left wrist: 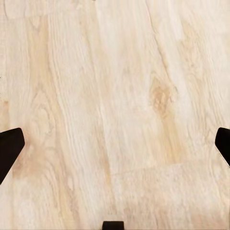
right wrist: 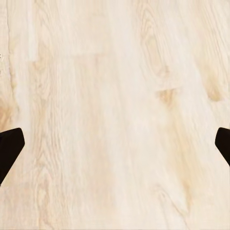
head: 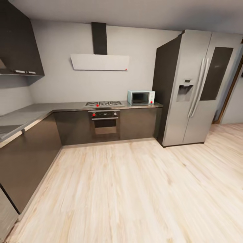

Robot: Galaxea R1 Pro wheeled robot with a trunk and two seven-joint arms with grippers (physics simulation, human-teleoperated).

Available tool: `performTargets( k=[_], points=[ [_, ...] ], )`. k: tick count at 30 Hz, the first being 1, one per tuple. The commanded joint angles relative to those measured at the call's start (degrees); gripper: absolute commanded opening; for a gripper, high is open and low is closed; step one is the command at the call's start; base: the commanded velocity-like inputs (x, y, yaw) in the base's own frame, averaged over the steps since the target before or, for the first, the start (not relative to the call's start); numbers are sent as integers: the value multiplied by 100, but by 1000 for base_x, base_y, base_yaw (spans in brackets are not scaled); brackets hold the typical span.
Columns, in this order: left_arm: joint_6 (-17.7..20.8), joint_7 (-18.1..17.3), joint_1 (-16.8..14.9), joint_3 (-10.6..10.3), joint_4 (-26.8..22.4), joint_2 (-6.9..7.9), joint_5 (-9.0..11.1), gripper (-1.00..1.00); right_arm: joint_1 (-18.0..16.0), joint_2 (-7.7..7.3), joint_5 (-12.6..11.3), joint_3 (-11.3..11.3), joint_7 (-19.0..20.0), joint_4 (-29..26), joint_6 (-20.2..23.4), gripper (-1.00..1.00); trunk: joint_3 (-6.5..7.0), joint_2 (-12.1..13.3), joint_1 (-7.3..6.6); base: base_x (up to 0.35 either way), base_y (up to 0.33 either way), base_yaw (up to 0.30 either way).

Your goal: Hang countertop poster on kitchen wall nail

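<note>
You face an L-shaped kitchen countertop (head: 37,111) with hob (head: 103,103), microwave (head: 141,97) and fridge (head: 195,87). Your left gripper (left wrist: 115,143) and right gripper (right wrist: 115,143) hang spread wide over pale wood floor (head: 135,195), holding nothing.

The left gripper (left wrist: 115,143) looks straight down on the floor (left wrist: 115,72), pale wood planks with long grain. A darker knot (left wrist: 162,96) sits in the grain, and a faint plank seam crosses nearby. The two black fingers (left wrist: 9,146) stand far apart at opposite edges of the picture, with bare floor between them and nothing held. A small black part of the gripper (left wrist: 113,225) shows at the edge midway between them.
</note>
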Motion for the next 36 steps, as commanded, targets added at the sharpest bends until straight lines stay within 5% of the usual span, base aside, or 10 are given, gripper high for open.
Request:
performTargets(
  k=[1,17,36],
  points=[
    [-2,-1,2,6,-10,-1,-4,100,-4,-1,1,3,-2,4,-18,100,-5,-2,3,300,-182,281],
    [8,0,2,7,-7,-3,-2,100,-3,-1,8,2,-3,13,-475,100,-5,-2,3,280,-188,289],
    [-26,10,2,3,207,-8,4,100,-5,7,9,11,-10,21,-485,100,-5,-2,3,32,-25,290]
  ],
)
